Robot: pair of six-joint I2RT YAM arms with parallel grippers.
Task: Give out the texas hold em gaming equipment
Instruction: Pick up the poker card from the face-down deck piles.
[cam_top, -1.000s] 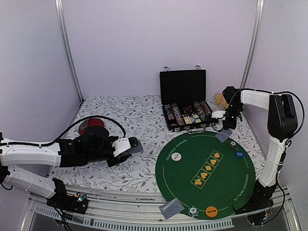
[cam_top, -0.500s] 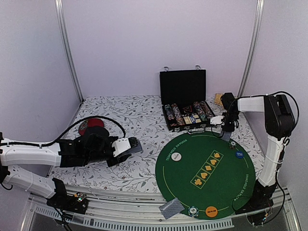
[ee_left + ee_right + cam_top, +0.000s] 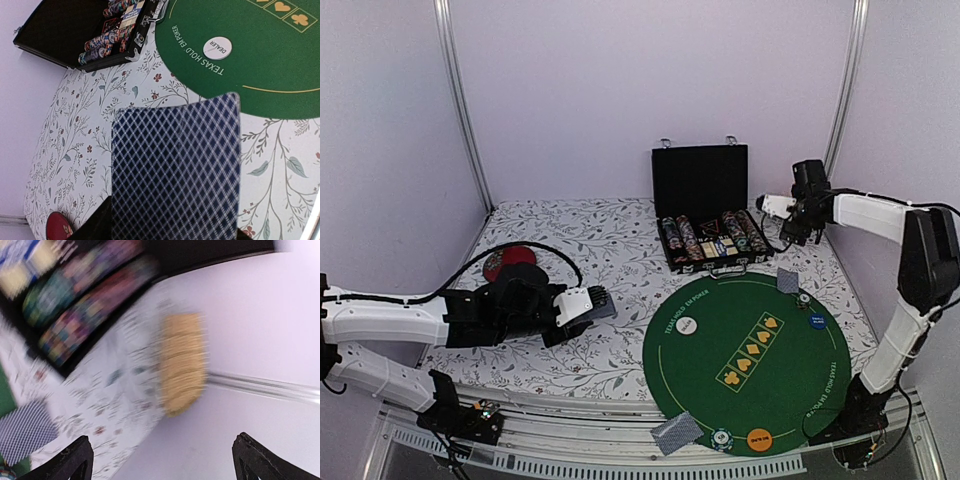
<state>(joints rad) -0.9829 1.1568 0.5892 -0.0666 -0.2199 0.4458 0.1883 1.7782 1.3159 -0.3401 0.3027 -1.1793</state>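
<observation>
Blue diamond-latticed card (image 3: 175, 170), slightly bowed

The right tool (image 3: 161, 452) has released the playing card (image 3: 788, 281), which now lies flat at the far edge of the green mat (image 3: 700, 370). Its jaws have spread wide, and the arm has risen and swung back toward the rear wall.

Blue-backed card (image 3: 788, 280) lies face-down beside a chip (image 3: 804, 297).

A red dish (image 3: 505, 262) lies on the floral tablecloth (image 3: 610, 240), a woven tan piece (image 3: 182, 362) at its far edge.
</observation>
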